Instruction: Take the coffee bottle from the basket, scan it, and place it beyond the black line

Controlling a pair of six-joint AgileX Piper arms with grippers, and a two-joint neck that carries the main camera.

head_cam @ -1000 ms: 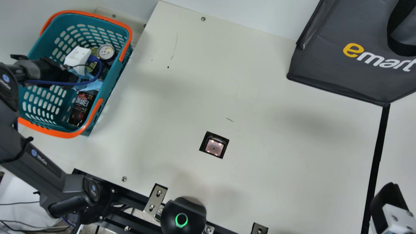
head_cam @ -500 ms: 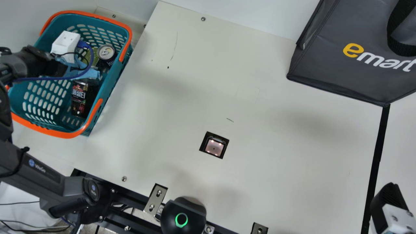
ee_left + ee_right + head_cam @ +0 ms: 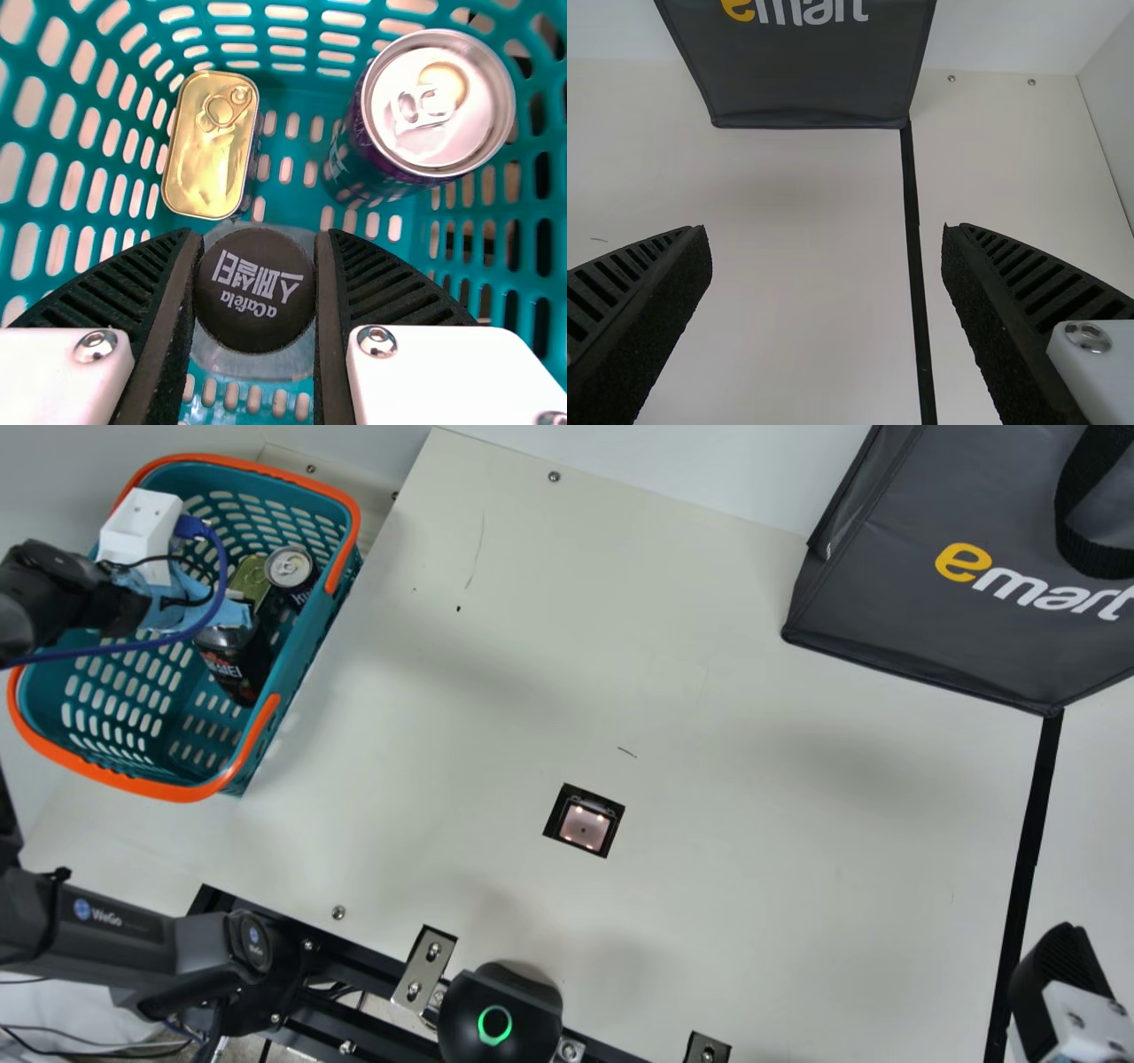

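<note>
My left gripper (image 3: 173, 598), its fingers hidden under blue wrapping, is inside the teal basket (image 3: 142, 785) above the dark coffee bottle (image 3: 235, 673), which leans by the basket's inner side wall. In the left wrist view the gripper (image 3: 256, 257) is shut on the black cap of the bottle (image 3: 255, 301), a finger pressed to each side. The scanner window (image 3: 585, 825) glows in the table. The black line (image 3: 1032, 824) runs along the right, with my right gripper (image 3: 1063, 992) beside its near end. In the right wrist view the right gripper (image 3: 827, 252) stands open and empty.
A gold tin (image 3: 211, 146) and a dark can (image 3: 291, 568) with a silver top stand in the basket close to the bottle. A dark grey bag (image 3: 904, 593) lies at the upper right. A black dome (image 3: 500, 1014) with a green ring sits at the near edge.
The left gripper has moved toward the main view's left and slightly up. The bottle's lower end has shifted up and to the right inside the basket. The right arm has stayed still.
</note>
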